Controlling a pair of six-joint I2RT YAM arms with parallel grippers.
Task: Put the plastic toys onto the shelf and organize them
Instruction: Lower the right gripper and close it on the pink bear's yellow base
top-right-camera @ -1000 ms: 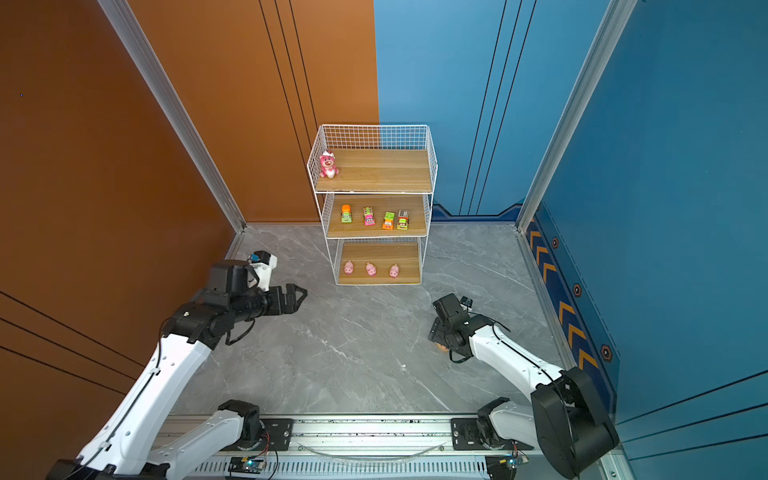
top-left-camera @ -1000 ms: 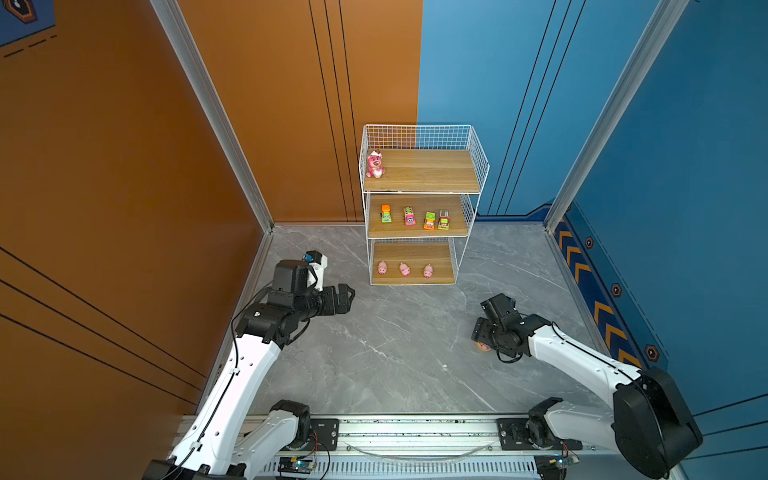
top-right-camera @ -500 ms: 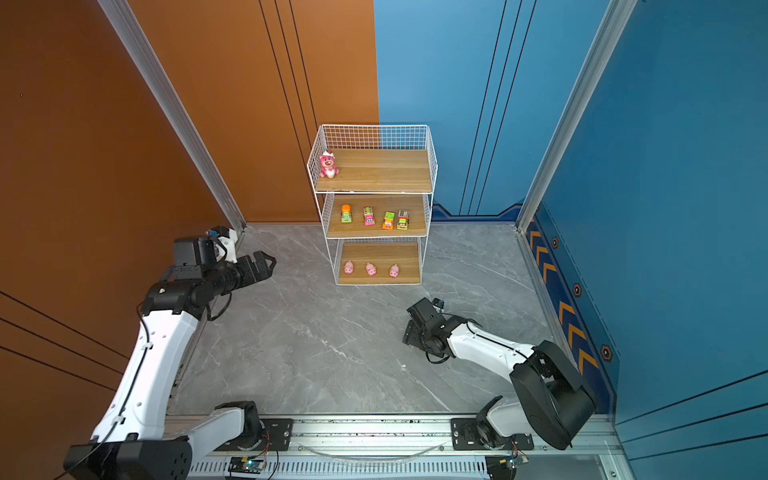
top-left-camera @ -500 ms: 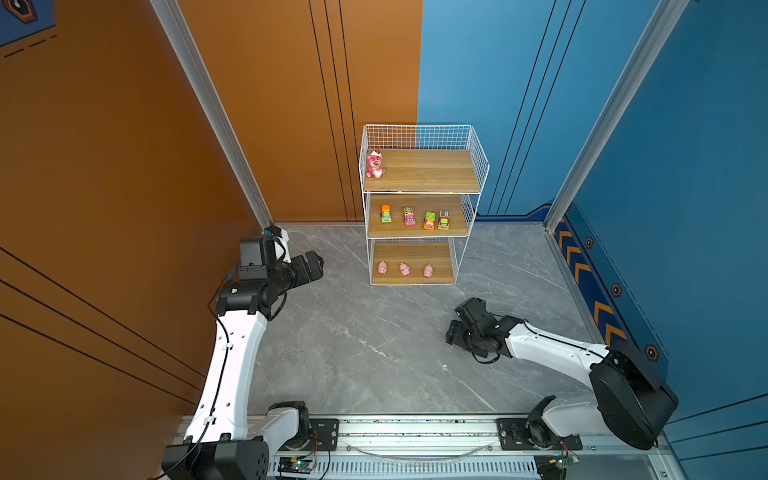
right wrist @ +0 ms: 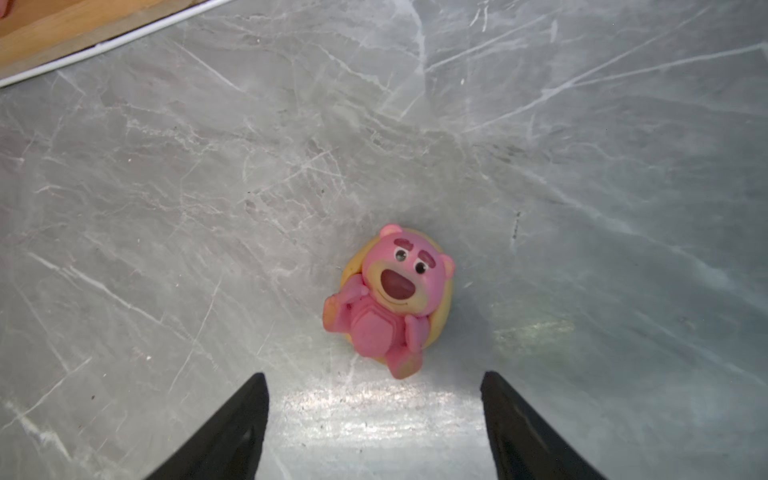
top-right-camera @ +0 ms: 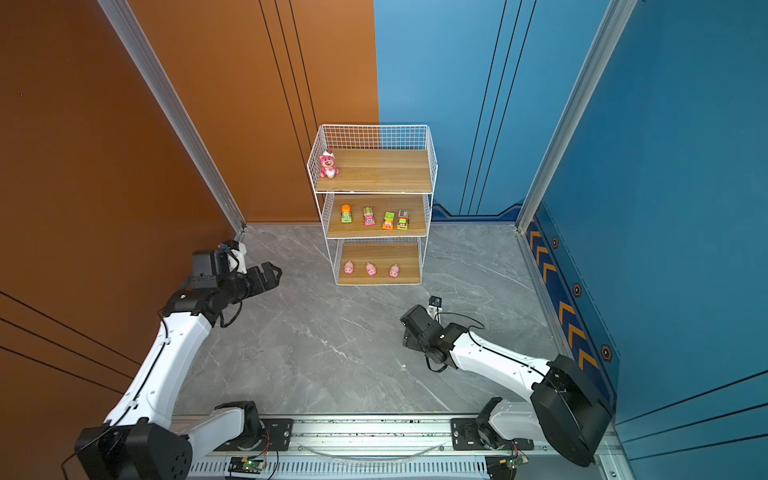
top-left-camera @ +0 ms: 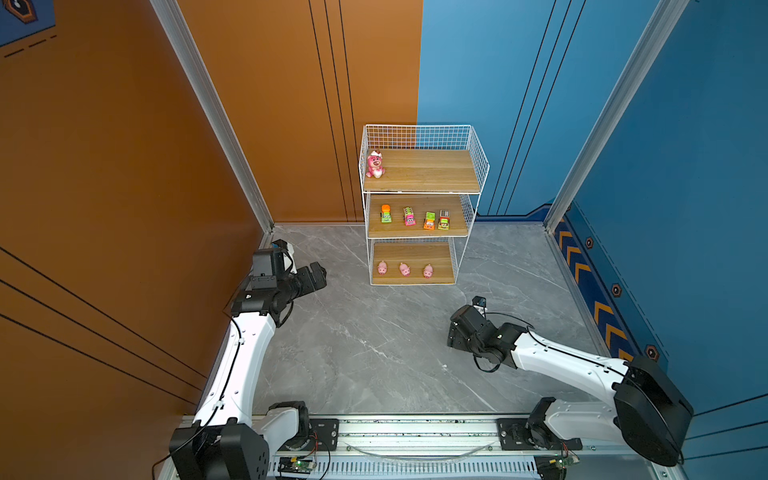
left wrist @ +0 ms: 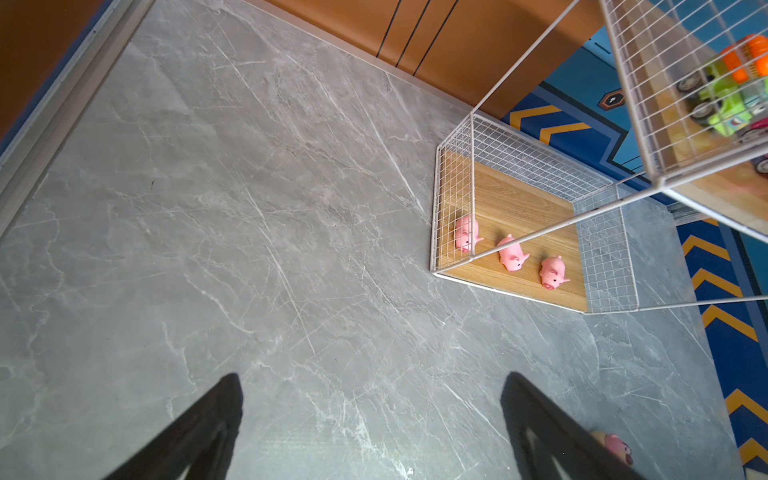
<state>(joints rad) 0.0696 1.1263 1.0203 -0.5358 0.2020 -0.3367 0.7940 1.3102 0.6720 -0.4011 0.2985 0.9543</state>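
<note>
The shelf (top-left-camera: 432,171) (top-right-camera: 384,171) stands at the back middle in both top views. Its top board holds a pink bear (top-left-camera: 375,164), the middle board several toy vehicles (top-left-camera: 409,216), the bottom board three pink pigs (top-left-camera: 404,269) (left wrist: 512,252). Another pink bear on a tan base (right wrist: 388,301) lies on its back on the floor, just ahead of my open right gripper (right wrist: 374,374) (top-left-camera: 453,341), not touched. In both top views that arm hides it. My left gripper (top-left-camera: 318,272) (left wrist: 372,376) hangs open and empty, left of the shelf.
The grey marble floor (top-left-camera: 374,345) is walled by an orange panel (top-left-camera: 124,187) on the left and a blue one (top-left-camera: 685,208) on the right. The arms' rail (top-left-camera: 395,432) runs along the front edge.
My left arm has swung back toward the orange wall. My right gripper has slid left across the floor and now faces the lying bear.
</note>
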